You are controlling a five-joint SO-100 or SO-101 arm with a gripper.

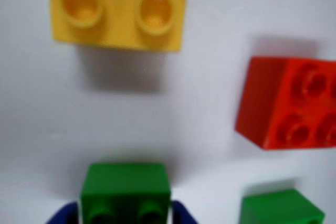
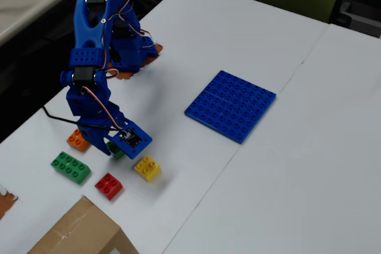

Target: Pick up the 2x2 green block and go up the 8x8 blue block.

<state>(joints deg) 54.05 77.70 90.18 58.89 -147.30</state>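
Wrist view shows the small square green plastic brick (image 1: 126,192) at the bottom edge, with a blue fingertip of the two-finger gripper (image 1: 125,214) showing on each side of it. We judge the fingers are closed around it or nearly so; whether they press firmly we cannot tell. The brick appears to sit at table level, not lifted.

Risks, in our judgement: a shallow grip could let the brick slip or twist on lifting. The yellow square plastic brick (image 1: 119,9) lies just beyond it, the red square plastic brick (image 1: 289,103) to the right, and a corner of the longer green plastic brick (image 1: 281,208) at lower right, so a sideways swing could knock them.

Fixed view shows the blue arm (image 2: 89,57) folded forward and down at the left of the white table (image 2: 238,28), gripper low over the cluster. An orange brick (image 2: 76,140) sits beside it. The large flat blue studded baseplate (image 2: 231,104) lies well apart to the right, bare.
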